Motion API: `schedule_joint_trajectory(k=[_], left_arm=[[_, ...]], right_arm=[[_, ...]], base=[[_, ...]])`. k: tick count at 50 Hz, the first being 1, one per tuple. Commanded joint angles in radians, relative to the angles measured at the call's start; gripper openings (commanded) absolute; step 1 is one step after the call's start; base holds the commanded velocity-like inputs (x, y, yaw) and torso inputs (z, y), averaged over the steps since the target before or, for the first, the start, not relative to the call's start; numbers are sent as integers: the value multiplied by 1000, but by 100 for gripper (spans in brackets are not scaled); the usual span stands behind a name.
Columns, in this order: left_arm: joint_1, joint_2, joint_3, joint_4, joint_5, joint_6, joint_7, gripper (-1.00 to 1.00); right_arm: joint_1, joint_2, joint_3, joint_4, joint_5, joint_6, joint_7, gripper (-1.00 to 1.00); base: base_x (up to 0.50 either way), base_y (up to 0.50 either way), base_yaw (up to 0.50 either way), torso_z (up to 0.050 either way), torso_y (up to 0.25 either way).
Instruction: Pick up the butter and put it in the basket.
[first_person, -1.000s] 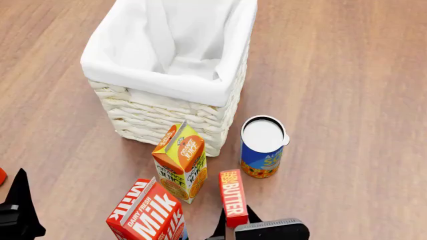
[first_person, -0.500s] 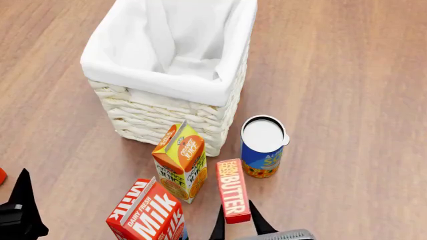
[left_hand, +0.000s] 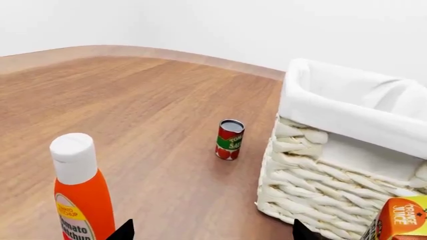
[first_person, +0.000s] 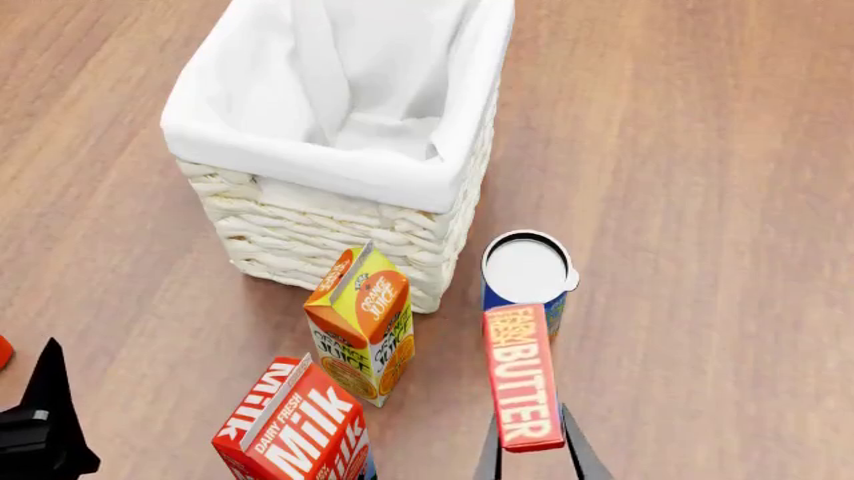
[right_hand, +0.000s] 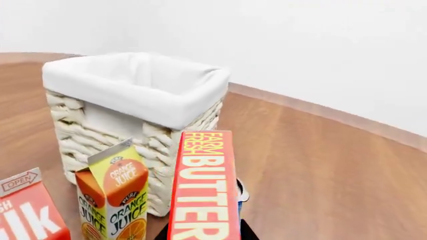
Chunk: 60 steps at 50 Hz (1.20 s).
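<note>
My right gripper (first_person: 529, 452) is clamped on the butter (first_person: 522, 377), one dark finger on each long side of the box at its near end; the box is held clear of the floor, its red face with white "BUTTER" lettering turned up toward the head camera, its long axis running away from me; in the head view its far end overlaps the blue can (first_person: 526, 277), which stands upright with a pale lid just right of the basket (first_person: 350, 235); in the right wrist view the butter (right_hand: 204, 186) fills the near foreground, upright in the frame, with the basket (right_hand: 133, 118) beyond it and the orange juice carton (right_hand: 112, 200) to one side; whether the butter touches the can I cannot tell, as the box hides that spot; the basket stands on the wooden floor (first_person: 694, 150), white liner folded over its rim; the orange juice carton (first_person: 362, 325) stands just before the basket's near wall; the milk carton (first_person: 296, 423) stands nearer to me, upright; my left gripper (first_person: 38, 420) sits low at my left, fingers spread with nothing between them; its wrist view shows a ketchup bottle (left_hand: 80, 190) close by and a small red can (left_hand: 230, 139) beside the basket (left_hand: 340, 160).
</note>
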Motion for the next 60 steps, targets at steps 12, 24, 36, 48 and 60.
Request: schedule_joint_trajectory(k=[12,24,36,48,60], left_arm=[[-13,4,14,-13,5,3,-7,100],[-22,7,19,-29,6,4,-12,100],[-22,8,24,-35,8,9,-14,100],[-25,8,29,-43,10,14,-15,100],[-23,5,27,-37,4,13,-21,100]], right_arm=[[-22,121,165,-350,23,265,94,-100],[475,525,-144,-350,586,224,570,-100],[518,608,-79,-268,710,155,504,-100],[652,657,7,-162,891,153,408,-100],[758,627,20,-47,973,194,327,-100]], base=[[0,0,0,1,1],[0,0,0,0,1],[0,0,0,0,1],[0,0,0,1,2],[0,0,0,1,1]])
